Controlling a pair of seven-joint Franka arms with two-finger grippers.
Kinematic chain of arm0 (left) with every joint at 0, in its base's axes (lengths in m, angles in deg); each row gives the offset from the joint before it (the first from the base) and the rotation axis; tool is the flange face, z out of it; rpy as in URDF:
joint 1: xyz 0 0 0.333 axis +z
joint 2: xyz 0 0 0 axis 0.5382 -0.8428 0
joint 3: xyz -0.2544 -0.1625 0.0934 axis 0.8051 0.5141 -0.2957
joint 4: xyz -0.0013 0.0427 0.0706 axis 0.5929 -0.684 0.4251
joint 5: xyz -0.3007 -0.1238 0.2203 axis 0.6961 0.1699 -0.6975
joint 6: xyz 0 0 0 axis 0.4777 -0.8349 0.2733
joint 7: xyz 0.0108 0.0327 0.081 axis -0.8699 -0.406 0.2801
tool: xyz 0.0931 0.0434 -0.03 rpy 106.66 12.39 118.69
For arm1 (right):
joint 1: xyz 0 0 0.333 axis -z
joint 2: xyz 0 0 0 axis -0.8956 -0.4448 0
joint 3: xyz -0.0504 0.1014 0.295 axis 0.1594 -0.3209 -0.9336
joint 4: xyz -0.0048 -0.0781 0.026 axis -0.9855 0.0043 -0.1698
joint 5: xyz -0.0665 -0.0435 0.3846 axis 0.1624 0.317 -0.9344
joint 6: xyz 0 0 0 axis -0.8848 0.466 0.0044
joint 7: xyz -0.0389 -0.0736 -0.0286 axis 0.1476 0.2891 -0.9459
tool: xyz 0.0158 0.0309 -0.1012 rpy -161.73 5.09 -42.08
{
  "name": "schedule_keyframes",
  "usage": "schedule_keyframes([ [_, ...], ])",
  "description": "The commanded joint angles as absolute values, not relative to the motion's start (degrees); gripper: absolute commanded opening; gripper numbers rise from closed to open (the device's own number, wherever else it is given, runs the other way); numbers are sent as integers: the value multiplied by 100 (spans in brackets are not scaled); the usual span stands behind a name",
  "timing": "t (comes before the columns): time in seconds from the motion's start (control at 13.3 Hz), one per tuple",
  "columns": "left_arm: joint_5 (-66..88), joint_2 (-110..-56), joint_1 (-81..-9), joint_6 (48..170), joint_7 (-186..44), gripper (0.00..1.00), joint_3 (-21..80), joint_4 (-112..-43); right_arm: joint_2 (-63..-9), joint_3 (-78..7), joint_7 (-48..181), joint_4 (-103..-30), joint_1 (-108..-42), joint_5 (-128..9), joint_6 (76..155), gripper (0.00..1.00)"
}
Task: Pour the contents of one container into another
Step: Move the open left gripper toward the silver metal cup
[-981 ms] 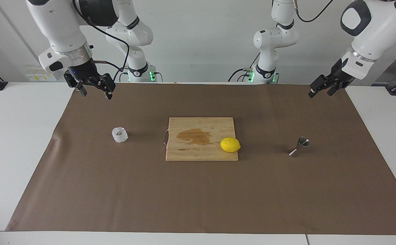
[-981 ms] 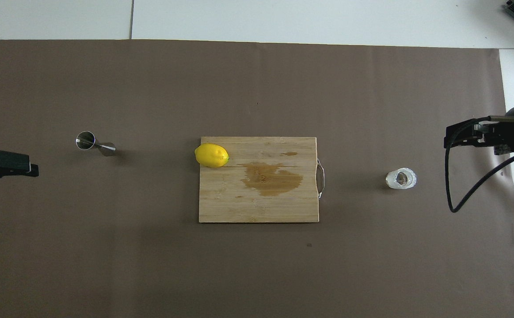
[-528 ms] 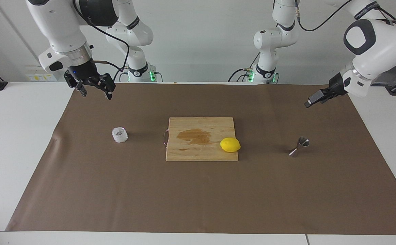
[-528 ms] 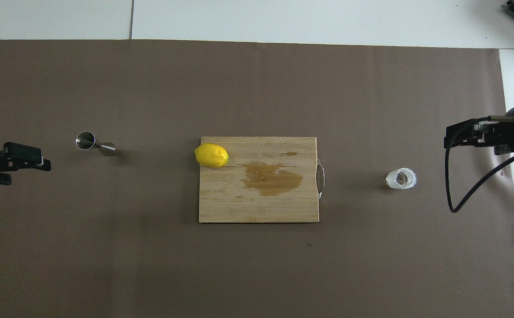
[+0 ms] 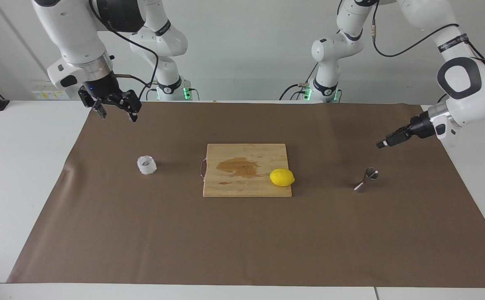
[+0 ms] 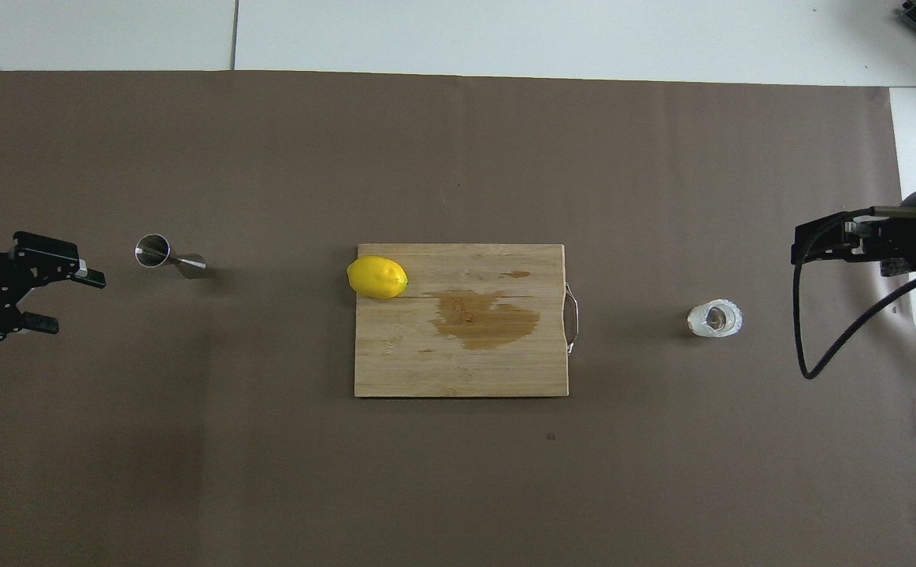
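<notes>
The small whitish textured glass cup (image 5: pixel 147 165) (image 6: pixel 715 319) stands on the brown mat toward the right arm's end. The steel hourglass jigger (image 5: pixel 366 180) (image 6: pixel 168 256) stands on the mat toward the left arm's end. My left gripper (image 5: pixel 382 144) (image 6: pixel 76 303) hangs open over the mat beside the jigger, apart from it, its fingers pointing toward it. High over the mat, off to the side of the cup, my right gripper (image 5: pixel 118 116) (image 6: pixel 800 250) waits open and holds nothing.
A wooden cutting board (image 5: pixel 246 189) (image 6: pixel 426 370) with a wet stain and a metal handle lies mid-table between the two containers. A yellow lemon (image 5: pixel 282 177) (image 6: pixel 377 276) sits on the board's corner nearest the jigger. The brown mat (image 5: pixel 242 241) covers most of the white table.
The left arm has swung down and in toward the jigger, its gripper turning so both open fingers show from above. The right arm, cup, jigger and lemon have not moved.
</notes>
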State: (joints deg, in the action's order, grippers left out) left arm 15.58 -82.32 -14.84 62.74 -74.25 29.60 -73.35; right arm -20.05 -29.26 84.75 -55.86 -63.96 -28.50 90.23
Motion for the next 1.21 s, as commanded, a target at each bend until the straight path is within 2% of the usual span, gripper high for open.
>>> schedule_keyframes([
  [0.0,2179,-8851,-1130,6036,-7345,100,3055,-7123,-1986,-2959,8345,-5534,-6315,-2970,8921,100],
  [0.23,2908,-9292,-927,5948,-7214,100,3073,-7122,-1986,-2959,8353,-5534,-6315,-2970,8921,100],
  [0.83,4122,-9530,-672,5877,-4903,100,3073,-7114,-1986,-2959,8345,-5534,-6315,-2969,8921,100],
  [0.98,4290,-9906,-646,5869,-4674,100,3125,-6844,-1986,-2959,8345,-5534,-6315,-2961,8921,100],
  [1.13,4474,-10048,-602,5869,-4394,100,3178,-6771,-1986,-2959,8353,-5534,-6315,-2970,8921,100],
])
